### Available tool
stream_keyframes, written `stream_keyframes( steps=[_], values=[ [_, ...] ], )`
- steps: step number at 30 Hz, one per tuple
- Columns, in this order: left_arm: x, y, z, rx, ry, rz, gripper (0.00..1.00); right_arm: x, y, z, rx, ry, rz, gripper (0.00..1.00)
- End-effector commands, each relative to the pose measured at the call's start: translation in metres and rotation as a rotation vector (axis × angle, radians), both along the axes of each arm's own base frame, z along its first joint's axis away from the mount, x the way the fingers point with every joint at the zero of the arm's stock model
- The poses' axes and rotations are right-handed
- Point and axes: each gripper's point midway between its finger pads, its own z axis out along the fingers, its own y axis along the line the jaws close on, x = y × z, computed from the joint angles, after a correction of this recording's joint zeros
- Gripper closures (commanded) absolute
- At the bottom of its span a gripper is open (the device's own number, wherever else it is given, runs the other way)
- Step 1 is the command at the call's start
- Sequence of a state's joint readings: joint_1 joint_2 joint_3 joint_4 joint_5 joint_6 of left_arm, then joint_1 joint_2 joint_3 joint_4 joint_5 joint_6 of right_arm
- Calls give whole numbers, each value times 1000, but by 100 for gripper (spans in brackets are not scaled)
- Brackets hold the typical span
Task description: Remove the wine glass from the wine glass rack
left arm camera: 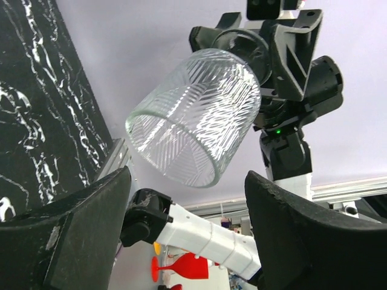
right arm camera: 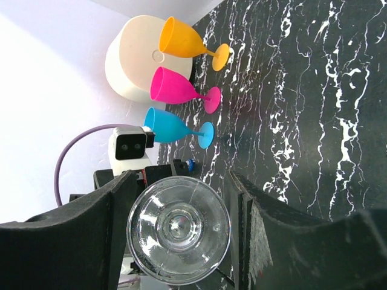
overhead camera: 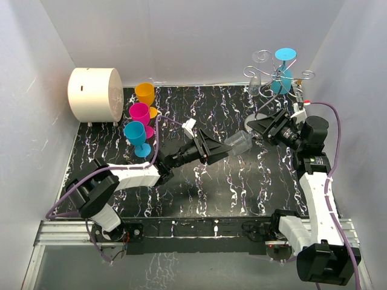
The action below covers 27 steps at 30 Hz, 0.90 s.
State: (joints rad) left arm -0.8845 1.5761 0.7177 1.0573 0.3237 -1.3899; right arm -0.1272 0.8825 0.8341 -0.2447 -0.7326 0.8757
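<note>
A clear wine glass point(overhead camera: 240, 144) is held in the air above the middle of the black marbled desk point(overhead camera: 242, 193), well apart from the wine glass rack point(overhead camera: 264, 58), which is seen at the far right corner. The glass is laid roughly level, its closed end gripped by the right tool point(overhead camera: 259, 128) and its ribbed bowl turned toward the left arm. In the right wrist view the round glass point(right arm camera: 178, 229) is seen clamped between the two fingers point(right arm camera: 84, 241).

The left tool point(overhead camera: 222, 147) is open. In the left wrist view its fingers point(left arm camera: 72, 235) are seen on either side of the bowl's mouth point(left arm camera: 196, 115), clear of the glass.

A turquoise glass point(overhead camera: 282, 78) is hung on the rack, foot upward. At the far left of the desk an orange goblet point(overhead camera: 145, 93), a pink goblet point(overhead camera: 139, 113) and a blue goblet point(overhead camera: 135, 133) are stood in a row beside a cream drum point(overhead camera: 95, 95).
</note>
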Motion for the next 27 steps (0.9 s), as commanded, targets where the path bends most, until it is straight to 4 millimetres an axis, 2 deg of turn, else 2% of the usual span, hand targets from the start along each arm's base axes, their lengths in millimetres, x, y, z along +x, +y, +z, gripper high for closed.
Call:
stream_keyframes(
  steps=[1,8,14,19,20,22,24,27],
  values=[
    [2,-2,57,-154,-109,19,27,-2,9,38,40,-150,44,91],
    [8,-10,71,-218,-107,8,39,-3,13,32,66,-151,58,91],
    [8,-8,73,-235,-96,15,66,-5,15,25,94,-147,62,88],
    [6,-6,73,-232,-90,5,94,-6,16,15,101,-136,69,76],
    [6,-6,71,-226,-85,6,100,-6,15,13,99,-133,66,72],
    [8,-1,67,-210,-79,19,100,-5,15,7,88,-127,63,59],
    [13,6,57,-156,-66,46,100,-3,12,-4,55,-109,51,40],
    [28,25,35,17,-38,104,100,1,5,-28,-16,-58,17,8]
  ],
)
